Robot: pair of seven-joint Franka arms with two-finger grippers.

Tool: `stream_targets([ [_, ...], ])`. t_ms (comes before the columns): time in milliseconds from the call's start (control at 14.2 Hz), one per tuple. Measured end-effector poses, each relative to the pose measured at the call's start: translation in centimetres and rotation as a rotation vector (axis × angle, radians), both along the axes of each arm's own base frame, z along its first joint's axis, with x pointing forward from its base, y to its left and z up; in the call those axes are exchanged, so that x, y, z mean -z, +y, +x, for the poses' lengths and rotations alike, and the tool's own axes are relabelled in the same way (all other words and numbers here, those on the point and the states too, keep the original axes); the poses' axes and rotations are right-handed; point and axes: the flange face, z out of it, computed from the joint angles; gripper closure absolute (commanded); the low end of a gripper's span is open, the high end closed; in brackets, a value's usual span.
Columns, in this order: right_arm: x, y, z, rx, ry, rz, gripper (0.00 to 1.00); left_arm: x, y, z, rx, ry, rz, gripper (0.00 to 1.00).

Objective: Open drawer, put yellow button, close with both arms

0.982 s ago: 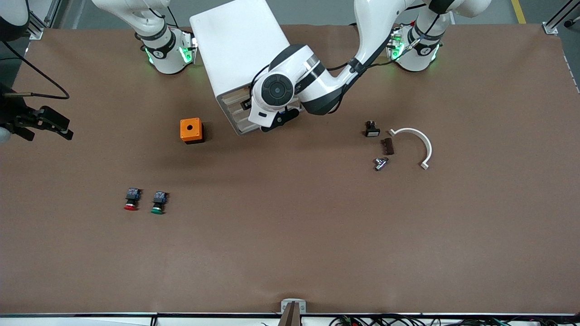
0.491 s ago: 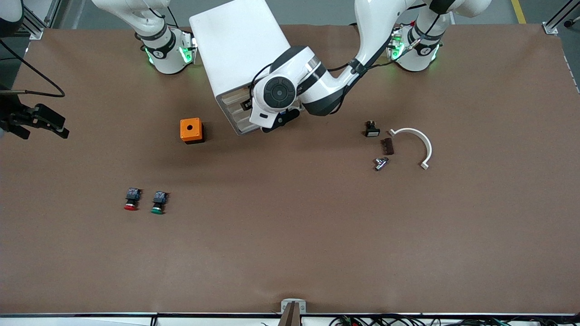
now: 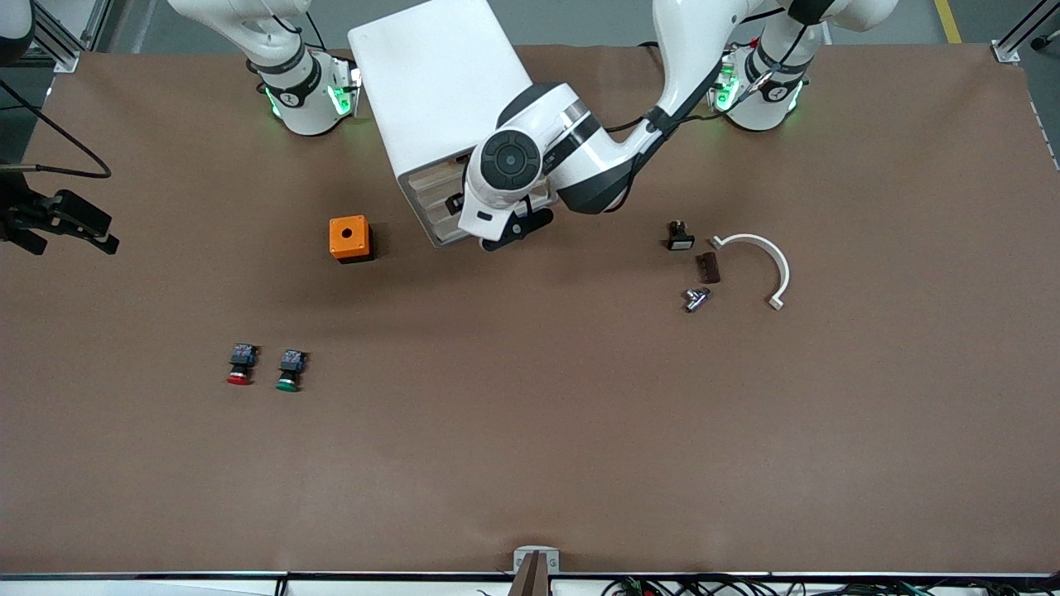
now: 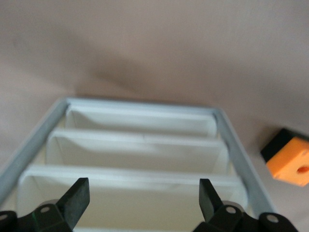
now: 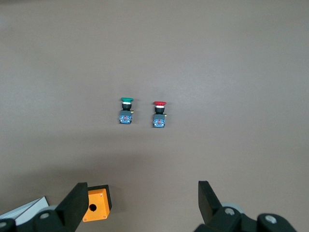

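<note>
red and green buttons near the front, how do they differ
The red button has a red cap; the green button has a green one. The red button lies toward the right arm's end of the table, while the green button sits beside it, closer to the orange box. Both share a black-blue body, look alike in size, lie on their sides with caps toward the front camera, and neither is touched by a gripper.

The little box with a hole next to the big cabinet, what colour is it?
The box is orange on top, black underneath, clearest in the front view.
</note>
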Motion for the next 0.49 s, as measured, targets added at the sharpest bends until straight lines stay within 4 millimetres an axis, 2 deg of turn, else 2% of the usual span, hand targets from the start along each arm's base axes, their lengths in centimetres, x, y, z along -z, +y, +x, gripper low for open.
stream_targets([
  [281,-0.1,-0.1,0.0,0.002,-0.001,0.000,0.00,-3.6,4.6,5.4,-0.010,-0.104,-0.021,0.00],
  [491,0.1,-0.4,0.0,0.006,0.005,0.000,0.00,-7.0,9.1,8.8,0.021,-0.177,-0.048,0.00],
])
